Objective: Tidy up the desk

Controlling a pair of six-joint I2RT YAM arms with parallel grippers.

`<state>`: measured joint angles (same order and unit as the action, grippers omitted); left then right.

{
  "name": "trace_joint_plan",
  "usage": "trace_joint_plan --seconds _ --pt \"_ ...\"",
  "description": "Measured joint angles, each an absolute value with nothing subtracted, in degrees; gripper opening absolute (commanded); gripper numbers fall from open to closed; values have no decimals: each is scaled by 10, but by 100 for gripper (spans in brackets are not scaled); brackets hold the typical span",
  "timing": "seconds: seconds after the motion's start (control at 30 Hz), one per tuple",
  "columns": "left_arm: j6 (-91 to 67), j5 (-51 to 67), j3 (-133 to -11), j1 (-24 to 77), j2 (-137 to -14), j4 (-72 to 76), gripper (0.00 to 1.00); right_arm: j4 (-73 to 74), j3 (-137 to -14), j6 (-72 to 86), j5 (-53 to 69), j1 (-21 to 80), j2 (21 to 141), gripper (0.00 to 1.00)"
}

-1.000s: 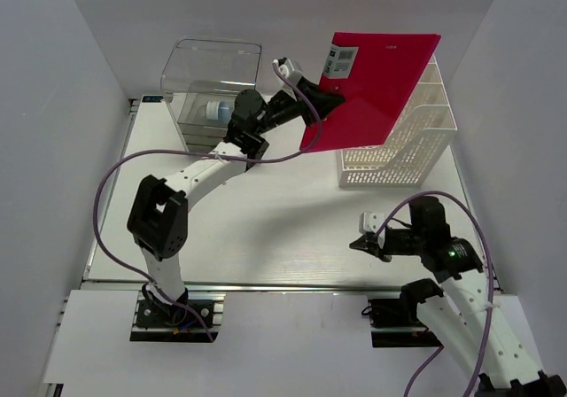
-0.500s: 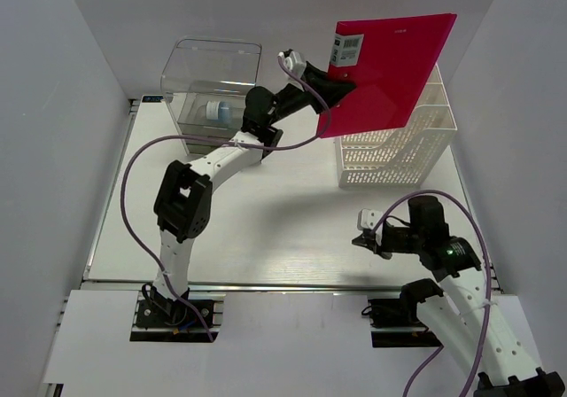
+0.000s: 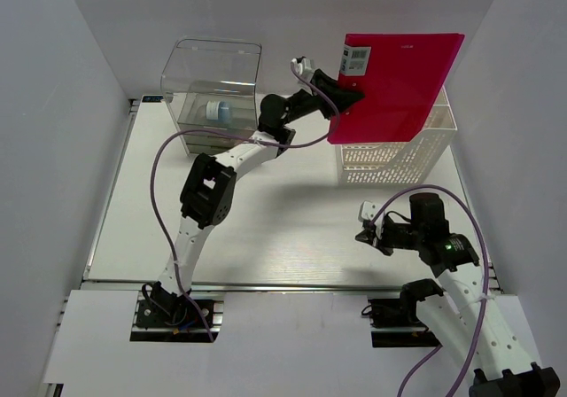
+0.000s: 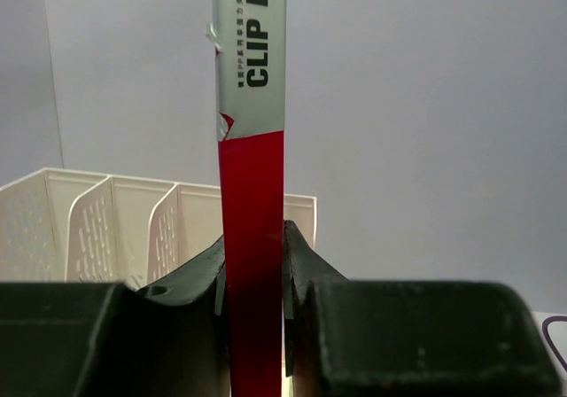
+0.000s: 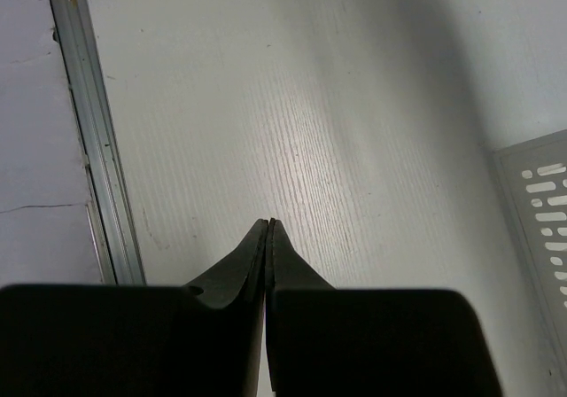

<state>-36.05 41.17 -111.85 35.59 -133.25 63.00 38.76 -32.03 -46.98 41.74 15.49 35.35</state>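
My left gripper (image 3: 347,93) is shut on the edge of a red clip file (image 3: 397,87) and holds it upright in the air above the white mesh file rack (image 3: 399,153) at the back right of the white desk (image 3: 266,220). In the left wrist view the red file (image 4: 253,193) stands edge-on between the two fingers (image 4: 306,264), its grey label at the top, with the rack's dividers (image 4: 115,229) behind it. My right gripper (image 3: 366,234) is shut and empty, low over the desk near the front right; in its wrist view the closed fingertips (image 5: 268,229) point at bare tabletop.
A clear plastic drawer box (image 3: 211,87) stands at the back left with a small blue-and-white object (image 3: 217,111) inside. The silver rail (image 3: 266,284) runs along the near edge and shows in the right wrist view (image 5: 89,131). A corner of the rack (image 5: 540,211) lies behind my right gripper.
My left arm has stretched further right and back, carrying the red file from a tilt to nearly upright over the rack. The right gripper has barely moved.
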Motion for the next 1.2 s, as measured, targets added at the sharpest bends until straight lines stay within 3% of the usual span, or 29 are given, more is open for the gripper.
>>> trace_joint_plan --seconds 1.2 --pt "-405 337 -1215 389 -1507 694 0 387 -320 -470 422 131 357 0"
